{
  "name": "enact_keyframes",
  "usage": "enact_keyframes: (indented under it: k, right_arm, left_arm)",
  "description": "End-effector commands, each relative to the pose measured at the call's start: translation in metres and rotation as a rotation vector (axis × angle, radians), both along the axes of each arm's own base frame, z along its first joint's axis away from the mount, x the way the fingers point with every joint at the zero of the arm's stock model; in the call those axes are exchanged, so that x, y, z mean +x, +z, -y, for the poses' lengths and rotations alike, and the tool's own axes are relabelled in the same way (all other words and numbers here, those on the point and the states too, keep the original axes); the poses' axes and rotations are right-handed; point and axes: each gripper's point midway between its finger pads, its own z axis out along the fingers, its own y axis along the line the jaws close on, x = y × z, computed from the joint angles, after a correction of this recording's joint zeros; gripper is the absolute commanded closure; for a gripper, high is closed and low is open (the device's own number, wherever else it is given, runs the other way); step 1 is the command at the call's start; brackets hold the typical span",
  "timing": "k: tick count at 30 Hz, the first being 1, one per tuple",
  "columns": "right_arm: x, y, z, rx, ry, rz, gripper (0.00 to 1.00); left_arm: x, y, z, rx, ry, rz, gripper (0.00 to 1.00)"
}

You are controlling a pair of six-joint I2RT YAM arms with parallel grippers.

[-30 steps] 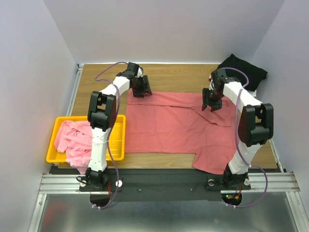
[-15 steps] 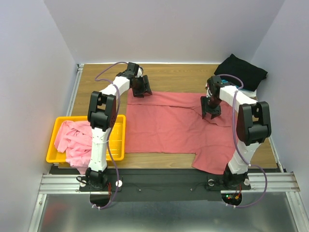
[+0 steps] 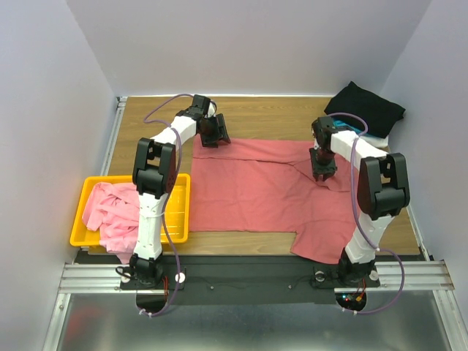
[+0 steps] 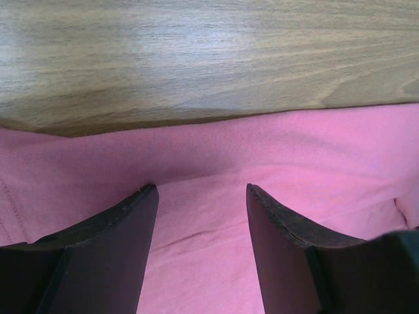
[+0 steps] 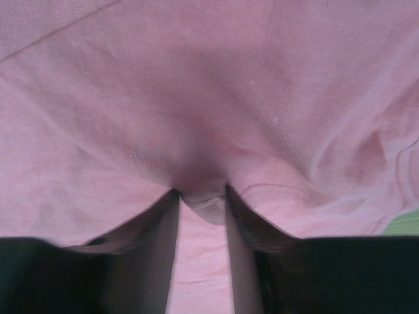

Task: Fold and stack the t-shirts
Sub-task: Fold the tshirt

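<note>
The large dusty-red t-shirt (image 3: 248, 194) lies spread flat on the wooden table. My left gripper (image 3: 216, 137) sits at its far left corner. In the left wrist view this gripper (image 4: 200, 188) is open, with both fingertips resting on the cloth (image 4: 275, 150) just inside its far edge. My right gripper (image 3: 322, 174) is down on the shirt's right part near the sleeve. In the right wrist view it (image 5: 200, 191) is pinched on a small raised fold of the red cloth (image 5: 196, 85). The light pink t-shirt (image 3: 110, 208) lies crumpled in the basket. The black t-shirt (image 3: 365, 108) lies at the far right corner.
The yellow slotted basket (image 3: 76, 235) stands at the near left beside the left arm's base. Bare wood (image 3: 270, 117) runs behind the red shirt. The shirt's near right part hangs over the table's front edge (image 3: 322, 252). Walls close in on three sides.
My right gripper has lowered onto the red shirt near the sleeve and its jaws have closed on a fold of cloth. The left arm has not moved.
</note>
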Motion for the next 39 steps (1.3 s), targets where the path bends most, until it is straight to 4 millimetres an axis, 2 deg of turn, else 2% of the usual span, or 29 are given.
enact_keyframes:
  k: [1,7,10,14,21,24,25,27,31,33,34,38,39]
  right_arm:
    - [0.013,0.006,0.001,-0.035,0.009,0.03,0.69]
    - [0.022,0.018,0.0,-0.025,-0.007,0.064,0.95]
    - [0.028,0.023,0.002,-0.045,-0.018,0.079,1.0]
    - [0.037,0.025,0.008,-0.083,-0.035,0.091,0.99]
    - [0.056,0.027,0.031,-0.185,-0.096,0.112,0.92]
    - [0.065,0.028,0.045,-0.229,-0.133,0.124,0.82]
    - [0.069,0.031,0.047,-0.239,-0.141,0.135,0.73]
    - [0.073,0.037,0.05,-0.256,-0.153,0.152,0.63]
    - [0.08,0.061,0.041,-0.194,-0.121,0.211,0.53]
    - [0.077,0.064,0.024,-0.114,-0.047,0.207,0.52]
    - [0.076,0.074,0.019,-0.08,-0.03,0.232,0.53]
    - [0.06,0.072,-0.016,0.074,0.063,0.221,0.53]
    - [0.057,0.069,-0.019,0.09,0.071,0.209,0.53]
  left_arm:
    - [0.0,0.016,-0.003,-0.006,-0.001,0.028,0.32]
    - [0.0,0.017,-0.004,-0.004,-0.001,0.031,0.32]
    - [-0.002,0.016,-0.004,-0.004,-0.001,0.024,0.32]
    - [-0.004,0.015,-0.005,-0.001,-0.005,0.024,0.32]
    - [-0.007,0.015,-0.006,0.006,-0.012,0.02,0.32]
    - [-0.008,0.013,-0.007,0.005,-0.014,0.016,0.32]
    - [-0.008,0.013,-0.007,0.005,-0.014,0.016,0.32]
    - [-0.008,0.014,-0.007,0.005,-0.014,0.017,0.32]
    - [-0.008,0.015,-0.007,0.005,-0.011,0.022,0.32]
    - [-0.007,0.014,-0.006,0.0,-0.008,0.02,0.32]
    - [-0.007,0.014,-0.006,-0.004,-0.007,0.018,0.32]
    - [-0.006,0.012,-0.003,-0.017,-0.004,0.014,0.32]
    - [-0.005,0.013,-0.003,-0.019,-0.002,0.015,0.32]
